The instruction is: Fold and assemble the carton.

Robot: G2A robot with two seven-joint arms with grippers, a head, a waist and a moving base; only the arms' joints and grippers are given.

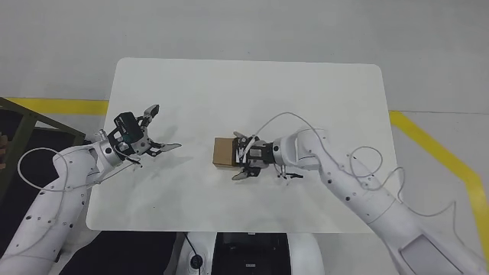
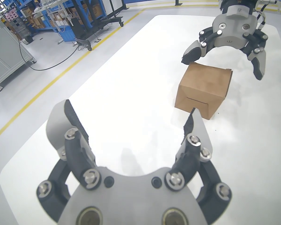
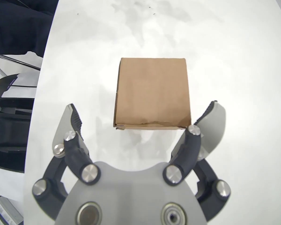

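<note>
White table [image 1: 306, 92]: one item on it. Brown carton [image 1: 222, 152]: folded into a closed cube, standing flat near the table's middle, with a tuck slit on one side face and a rough edge on the side facing the right arm. Right gripper [image 1: 239, 155]: fingers spread wide just beside the carton, not clamped on it. Left gripper [image 1: 166, 127]: fingers also spread, grasping nothing, well apart from the carton.
</note>
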